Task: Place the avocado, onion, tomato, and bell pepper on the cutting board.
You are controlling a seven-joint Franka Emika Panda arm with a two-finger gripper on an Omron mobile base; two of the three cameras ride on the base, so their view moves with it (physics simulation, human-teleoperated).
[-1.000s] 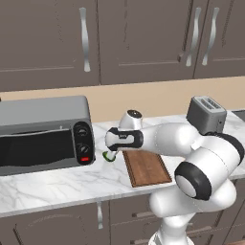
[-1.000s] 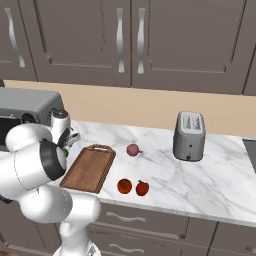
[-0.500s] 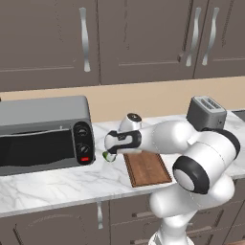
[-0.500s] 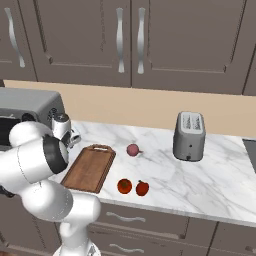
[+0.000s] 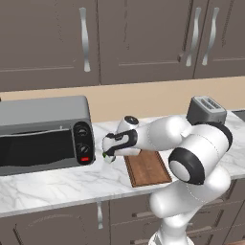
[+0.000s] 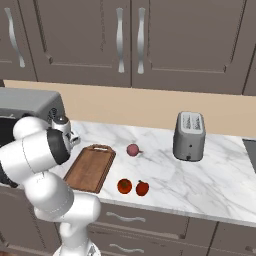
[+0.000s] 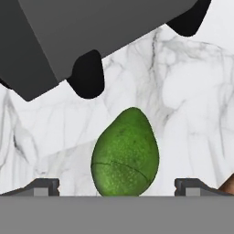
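Note:
The green avocado (image 7: 125, 155) lies on the marble counter between my gripper's (image 7: 118, 187) two fingertips (image 7: 43, 186), which stand wide apart without touching it; the gripper is open. From the left base view the gripper (image 5: 109, 154) hangs low over the avocado (image 5: 109, 159), just left of the brown cutting board (image 5: 147, 167). The board (image 6: 90, 167) is bare. Right of it lie the pinkish onion (image 6: 132, 149), the orange-red tomato (image 6: 124, 186) and the deep red bell pepper (image 6: 142, 188). My own arm hides the avocado in the right base view.
A grey toaster oven (image 5: 40, 131) stands close on the left of the avocado; its underside and black feet (image 7: 87, 75) loom in the hand view. A silver toaster (image 6: 189, 135) sits at the counter's right. Cabinets hang above.
The hand has moved a little left and down, still low over the avocado. The fruits and the board have not moved.

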